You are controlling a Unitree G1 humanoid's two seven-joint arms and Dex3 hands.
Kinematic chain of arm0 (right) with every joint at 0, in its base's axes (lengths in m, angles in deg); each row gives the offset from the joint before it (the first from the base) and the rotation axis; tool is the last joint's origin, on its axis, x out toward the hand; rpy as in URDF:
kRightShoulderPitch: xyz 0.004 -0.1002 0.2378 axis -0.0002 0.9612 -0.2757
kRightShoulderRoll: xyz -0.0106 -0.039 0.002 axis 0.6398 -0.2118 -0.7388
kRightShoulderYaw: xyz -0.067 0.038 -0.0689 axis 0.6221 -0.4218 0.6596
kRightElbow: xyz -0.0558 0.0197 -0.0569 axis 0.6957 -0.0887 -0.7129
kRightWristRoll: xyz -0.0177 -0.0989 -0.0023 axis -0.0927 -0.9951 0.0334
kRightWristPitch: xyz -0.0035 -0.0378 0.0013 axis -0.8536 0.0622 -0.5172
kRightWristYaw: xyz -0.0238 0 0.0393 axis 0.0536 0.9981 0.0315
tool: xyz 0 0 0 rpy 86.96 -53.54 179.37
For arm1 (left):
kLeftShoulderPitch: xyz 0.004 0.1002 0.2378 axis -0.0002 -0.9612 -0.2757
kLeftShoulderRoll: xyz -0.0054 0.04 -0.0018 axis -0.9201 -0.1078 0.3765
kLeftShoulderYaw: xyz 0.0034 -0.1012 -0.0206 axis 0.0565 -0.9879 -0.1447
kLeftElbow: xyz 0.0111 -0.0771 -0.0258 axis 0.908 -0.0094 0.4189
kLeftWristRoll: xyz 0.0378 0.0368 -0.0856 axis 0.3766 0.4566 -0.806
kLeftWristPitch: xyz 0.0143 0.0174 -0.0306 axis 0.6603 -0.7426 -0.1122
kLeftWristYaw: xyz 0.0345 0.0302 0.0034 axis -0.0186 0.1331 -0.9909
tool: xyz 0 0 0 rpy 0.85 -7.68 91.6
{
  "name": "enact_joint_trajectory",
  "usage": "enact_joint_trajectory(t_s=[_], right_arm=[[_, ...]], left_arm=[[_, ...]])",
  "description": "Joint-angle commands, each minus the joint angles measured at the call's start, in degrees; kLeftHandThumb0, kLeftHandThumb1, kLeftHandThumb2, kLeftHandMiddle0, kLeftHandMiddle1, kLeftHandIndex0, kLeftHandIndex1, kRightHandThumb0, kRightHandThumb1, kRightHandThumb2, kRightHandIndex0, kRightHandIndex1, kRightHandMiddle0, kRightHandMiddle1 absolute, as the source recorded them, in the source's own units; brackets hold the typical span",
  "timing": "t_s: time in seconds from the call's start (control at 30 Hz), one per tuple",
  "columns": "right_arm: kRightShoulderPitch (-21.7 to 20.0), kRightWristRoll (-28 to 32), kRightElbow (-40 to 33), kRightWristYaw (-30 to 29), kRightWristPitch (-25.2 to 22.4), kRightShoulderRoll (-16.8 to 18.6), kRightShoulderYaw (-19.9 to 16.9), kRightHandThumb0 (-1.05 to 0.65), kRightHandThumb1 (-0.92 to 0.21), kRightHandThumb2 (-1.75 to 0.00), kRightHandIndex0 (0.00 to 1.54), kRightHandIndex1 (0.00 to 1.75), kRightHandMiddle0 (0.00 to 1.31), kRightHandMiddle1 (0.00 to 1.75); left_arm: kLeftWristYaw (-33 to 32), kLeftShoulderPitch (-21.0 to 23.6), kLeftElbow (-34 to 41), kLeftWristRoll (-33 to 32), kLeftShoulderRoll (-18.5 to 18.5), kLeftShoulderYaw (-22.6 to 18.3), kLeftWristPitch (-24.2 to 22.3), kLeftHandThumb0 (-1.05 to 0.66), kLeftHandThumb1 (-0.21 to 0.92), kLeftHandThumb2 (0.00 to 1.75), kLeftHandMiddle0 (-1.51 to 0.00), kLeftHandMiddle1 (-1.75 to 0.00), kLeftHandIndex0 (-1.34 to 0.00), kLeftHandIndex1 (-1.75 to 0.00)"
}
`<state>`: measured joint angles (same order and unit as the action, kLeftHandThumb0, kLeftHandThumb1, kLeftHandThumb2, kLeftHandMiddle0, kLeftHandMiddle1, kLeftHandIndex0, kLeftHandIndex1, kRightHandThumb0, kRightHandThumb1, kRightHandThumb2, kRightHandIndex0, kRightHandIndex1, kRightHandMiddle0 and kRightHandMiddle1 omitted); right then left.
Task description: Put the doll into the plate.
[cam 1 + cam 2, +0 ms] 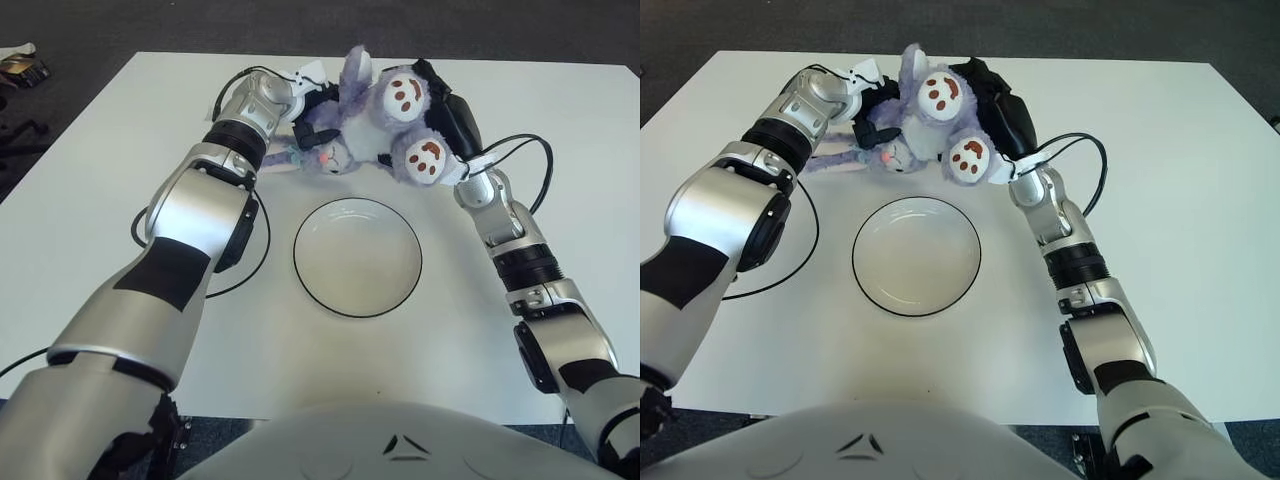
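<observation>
Bright, even light falls from overhead, and the white worktop (90,200) is close to washed out, with no hard glare patch on it. Shadows are soft and short: a faint grey one shows under each arm and just beside the plate (357,257) rim. The plate's glazed inside carries a pale sheen. The floor (120,25) beyond the far edge stays dark. Focus is sharp throughout; the straight worktop edges bow slightly toward the corners.

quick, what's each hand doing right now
Left hand: shut on the doll, beyond the plate.
Right hand: still closing on the doll.
</observation>
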<state>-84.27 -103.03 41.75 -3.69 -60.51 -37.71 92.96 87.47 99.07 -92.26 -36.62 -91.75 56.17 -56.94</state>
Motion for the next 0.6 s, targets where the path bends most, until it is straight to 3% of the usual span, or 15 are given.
enact_joint_trajectory(t_s=[0.0,0.03,0.13,0.2,0.37,0.57], right_arm=[[0.5,-0.22,-2.11,-0.32,-1.75,1.15,-0.53,-0.45,-0.2,-1.08,0.28,1.22,0.04,1.4],[0.49,-0.4,-2.47,-0.21,-2.64,1.33,-0.62,-0.4,-0.18,-1.11,0.29,1.32,0.07,1.52],[0.51,-0.38,-3.0,0.14,-3.91,1.37,-0.88,-0.3,-0.15,-1.18,0.34,1.53,0.14,1.67],[0.62,-0.21,-3.25,0.17,-4.36,1.36,-1.05,0.06,-0.26,-1.14,0.49,1.55,0.18,1.71],[0.66,-0.22,-3.57,-0.95,-5.12,1.94,-1.53,0.01,-0.18,-1.4,0.71,1.6,0.47,1.74],[0.14,-0.35,-1.76,-3.66,-3.75,2.73,-1.98,0.0,-0.07,-1.56,0.8,1.65,0.59,1.75]], left_arm=[[0.42,-0.08,0.1,-0.64,0.39,-0.37,0.8,0.0,-0.06,1.74,-0.89,-1.75,-0.68,-1.72],[0.52,-0.15,0.22,-0.75,0.36,-0.47,0.88,0.0,-0.06,1.74,-0.89,-1.75,-0.67,-1.73],[0.67,-0.25,0.37,-0.94,0.32,-0.65,1.03,0.0,-0.03,1.72,-0.87,-1.75,-0.65,-1.74],[0.36,-0.36,0.46,-0.99,0.29,-0.68,1.27,0.0,-0.03,1.71,-0.86,-1.74,-0.64,-1.74],[-0.23,-0.36,0.58,-0.94,0.26,-0.45,1.52,0.0,-0.02,1.68,-0.87,-1.69,-0.63,-1.75],[0.07,-0.37,0.83,-0.69,0.21,0.01,1.21,0.0,-0.01,1.67,-0.88,-1.67,-0.63,-1.75]])
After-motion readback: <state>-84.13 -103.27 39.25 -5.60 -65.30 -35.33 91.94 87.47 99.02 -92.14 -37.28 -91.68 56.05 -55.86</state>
